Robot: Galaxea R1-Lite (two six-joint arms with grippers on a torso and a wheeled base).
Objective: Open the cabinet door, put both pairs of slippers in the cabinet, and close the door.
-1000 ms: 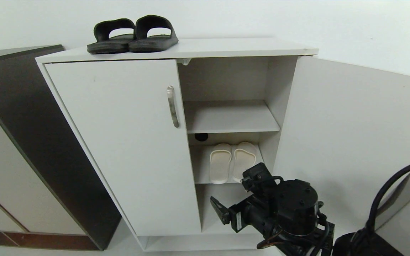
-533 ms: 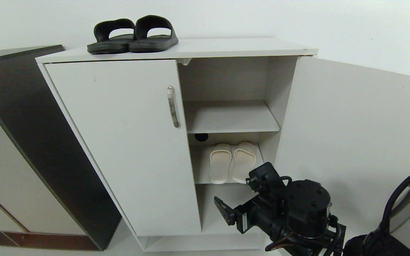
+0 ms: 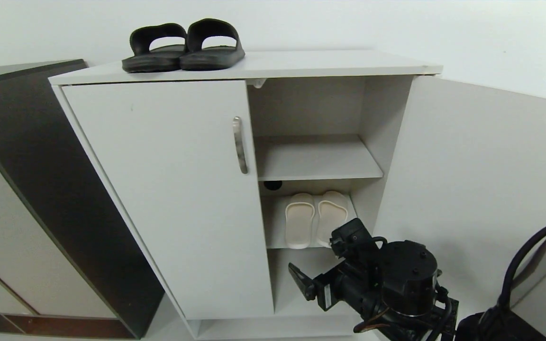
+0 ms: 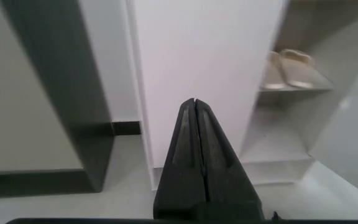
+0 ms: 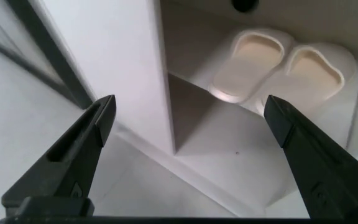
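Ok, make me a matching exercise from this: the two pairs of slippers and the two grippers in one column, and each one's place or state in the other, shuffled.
Column one
1. black slippers
2. cream slippers
3. left gripper
4. right gripper

Column two
A. open
B. on top of the cabinet
C. shut
D. on a shelf inside the cabinet

Pairs: 1-B, 2-D, 3-C, 4-A
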